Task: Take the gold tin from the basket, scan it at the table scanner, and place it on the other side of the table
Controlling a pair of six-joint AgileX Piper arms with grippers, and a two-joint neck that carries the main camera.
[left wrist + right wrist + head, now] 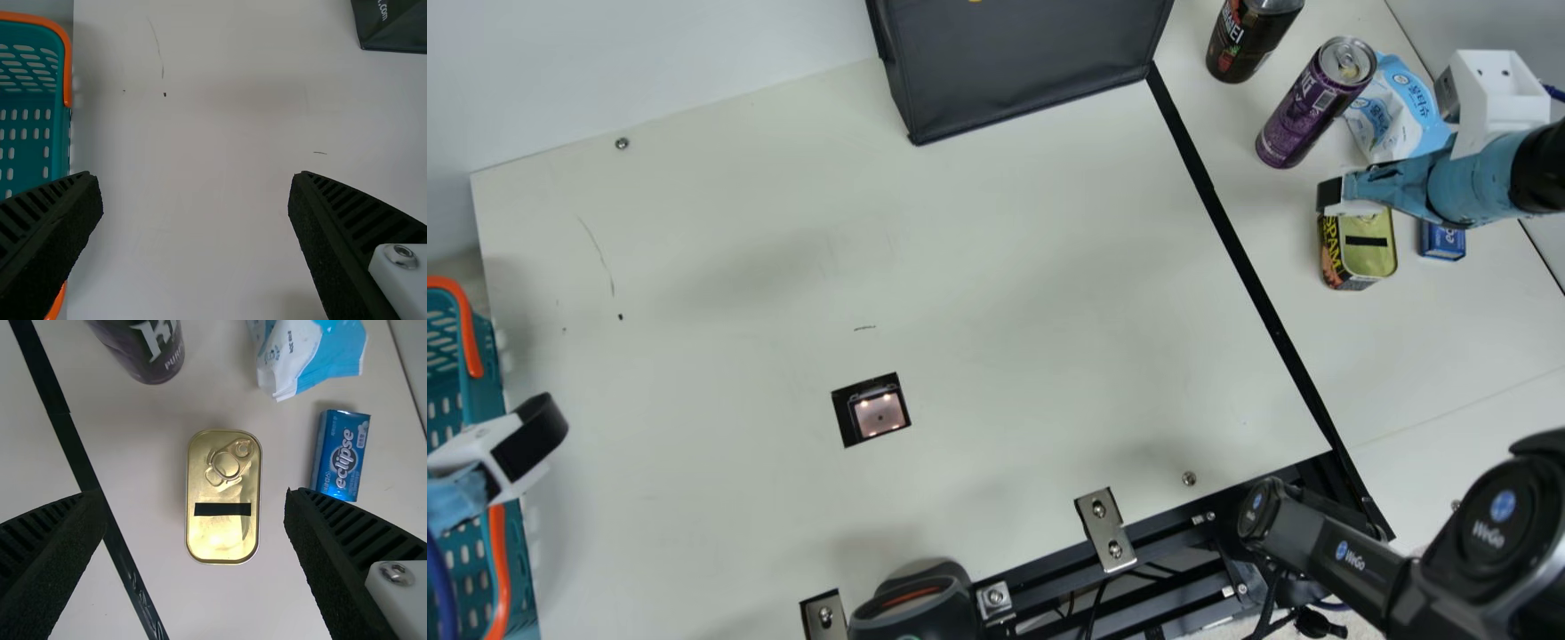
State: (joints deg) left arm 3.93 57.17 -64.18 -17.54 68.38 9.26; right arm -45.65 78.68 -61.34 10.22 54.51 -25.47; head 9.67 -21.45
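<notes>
Two jaws of the right gripper [1336,197] stand apart, with the gold tin [223,492] lid-up on the bench [150,520] beyond their tips, between their lines; the left gripper [532,436] has its jaws apart too, near the basket [67,67].

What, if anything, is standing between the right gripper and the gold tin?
Nothing visible. The right gripper is open above the tin. The small blue box, the purple can and the blue-white packet are off to the sides, not between them.
</notes>
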